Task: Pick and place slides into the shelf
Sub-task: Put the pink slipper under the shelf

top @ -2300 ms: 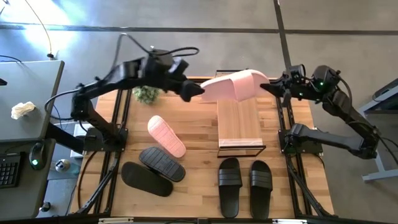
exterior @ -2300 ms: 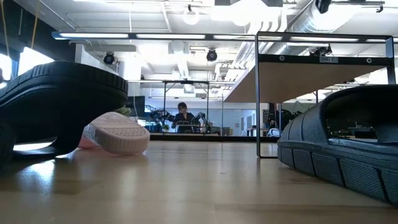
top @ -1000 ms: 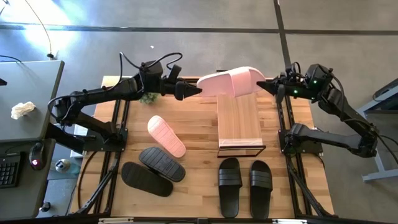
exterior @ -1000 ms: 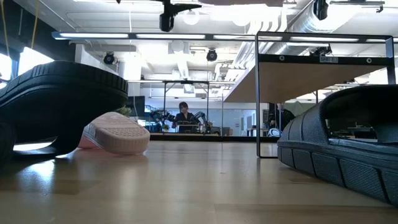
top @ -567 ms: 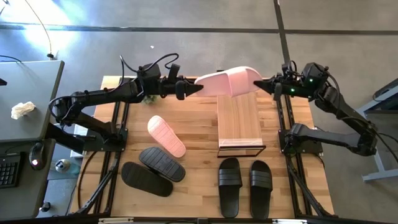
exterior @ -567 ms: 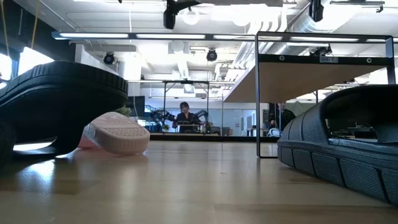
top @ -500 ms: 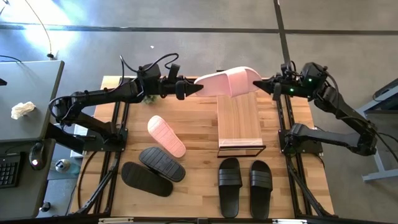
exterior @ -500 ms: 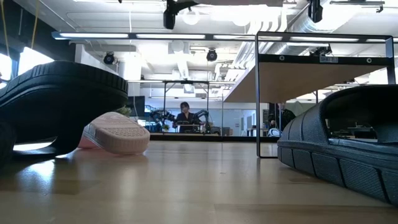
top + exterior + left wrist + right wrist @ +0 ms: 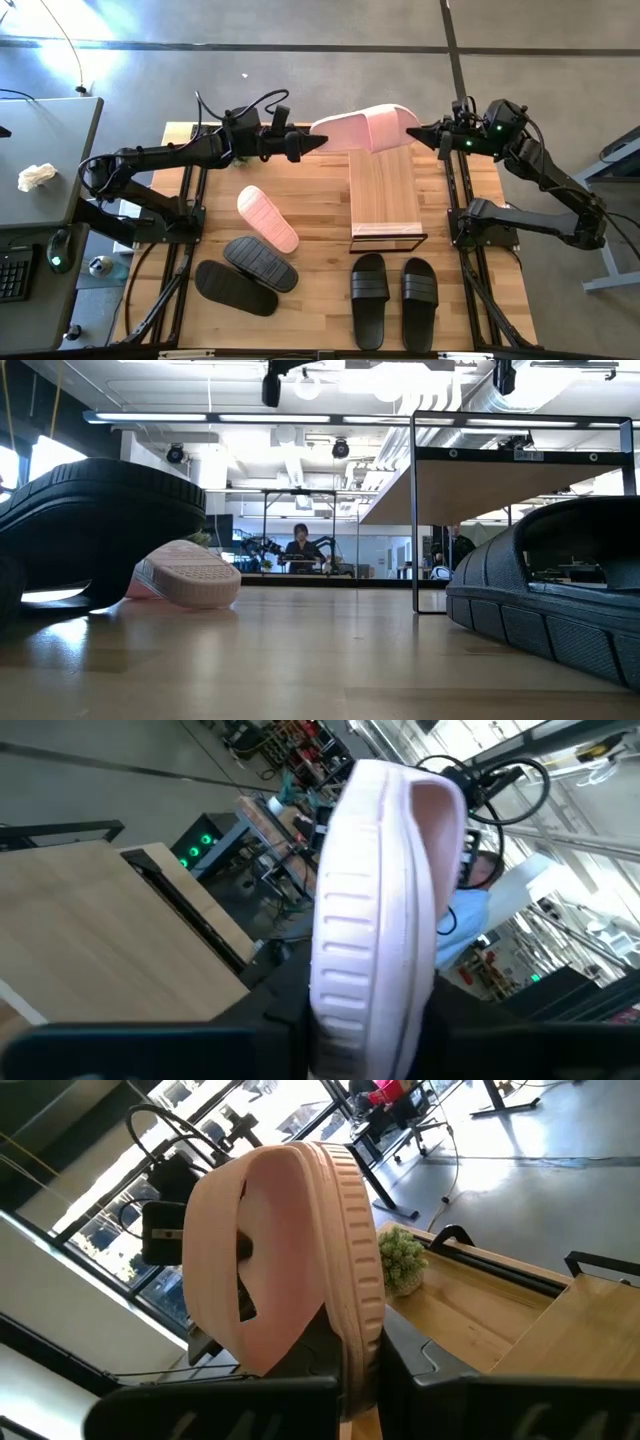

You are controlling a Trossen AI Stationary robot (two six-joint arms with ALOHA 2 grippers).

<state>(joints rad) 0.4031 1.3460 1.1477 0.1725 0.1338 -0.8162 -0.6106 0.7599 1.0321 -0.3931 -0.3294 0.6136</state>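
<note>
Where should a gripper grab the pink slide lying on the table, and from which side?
The pink slide on the table lies sole up, slanted, with bare wood along both long edges. Probably best to come straight down from above and pinch across its narrow width near the middle, fingers on the long sides. The black slides crowd its near end, so keep away from that end.

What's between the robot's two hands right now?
The pink slide, held in the air above the shelf's far end, between the left hand and right hand, in the high view.
</note>
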